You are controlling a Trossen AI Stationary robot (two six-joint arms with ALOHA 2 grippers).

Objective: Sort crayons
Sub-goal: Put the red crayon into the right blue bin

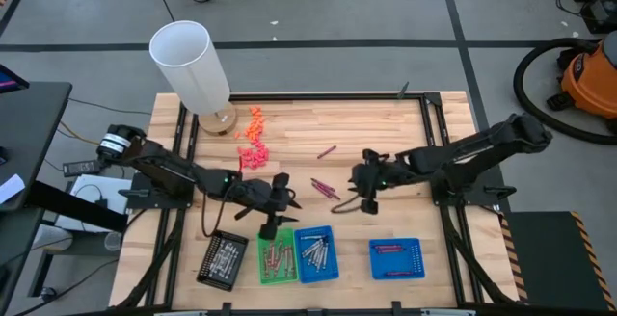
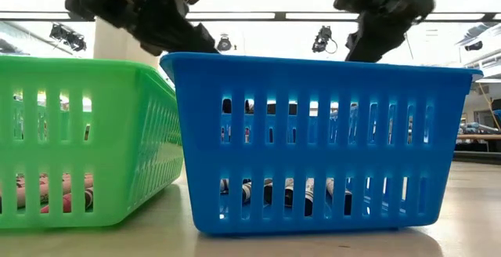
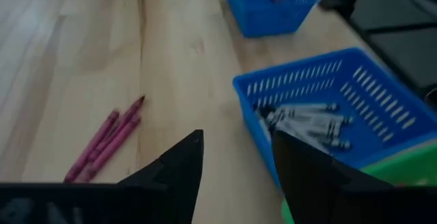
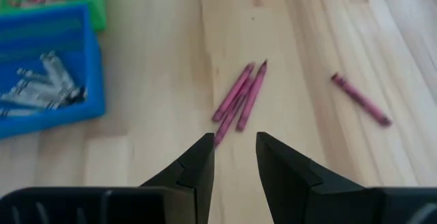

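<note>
Three magenta crayons (image 1: 323, 189) lie side by side on the bare wood, seen also as crayons (image 4: 239, 101) and crayons (image 3: 106, 145). One more magenta crayon (image 4: 360, 100) lies alone farther back. Silver-grey crayons (image 3: 307, 121) fill the middle blue tray (image 1: 315, 254); red-brown ones lie in the green tray (image 1: 278, 258). My left gripper (image 3: 237, 138) hangs open above the table left of the three crayons, beside the blue tray's far wall. My right gripper (image 4: 235, 136) hovers open just right of them, pointing at them. Neither has anything between its fingers.
A black tray (image 1: 222, 258) and a second blue tray (image 1: 396, 258) flank the two middle trays along the near edge. A white cylinder (image 1: 193, 65) stands at the far left, with chunky orange and pink bits (image 1: 253, 138) beside it. Bare wood lies between the arms.
</note>
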